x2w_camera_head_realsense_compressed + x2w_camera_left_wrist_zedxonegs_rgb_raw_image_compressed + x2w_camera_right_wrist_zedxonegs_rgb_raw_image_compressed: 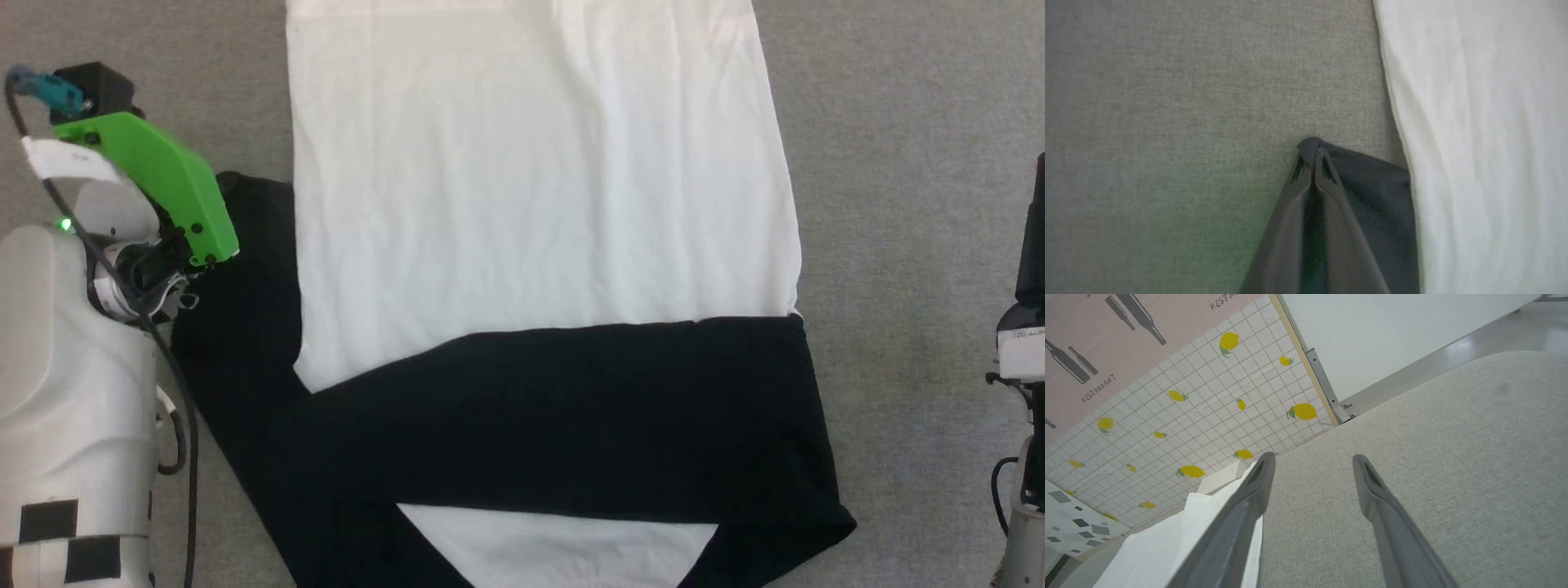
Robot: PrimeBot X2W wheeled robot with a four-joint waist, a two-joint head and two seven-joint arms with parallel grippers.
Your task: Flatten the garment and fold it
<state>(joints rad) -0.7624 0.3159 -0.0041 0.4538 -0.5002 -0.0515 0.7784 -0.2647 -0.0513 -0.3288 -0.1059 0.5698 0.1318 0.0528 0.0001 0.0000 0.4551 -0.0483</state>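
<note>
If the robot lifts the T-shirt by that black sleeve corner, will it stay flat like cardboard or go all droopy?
Probably droopy: the T-shirt lies soft and wrinkled, with black fabric folded across it. It looks thin, so it is likely light. The left gripper pinches only a sleeve corner, so the rest would likely trail behind.

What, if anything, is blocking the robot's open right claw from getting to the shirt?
Nothing that shows. The right gripper is open above the bare grey surface. The garment lies well off to the left of the gripper, and no other thing sits between them.
</note>
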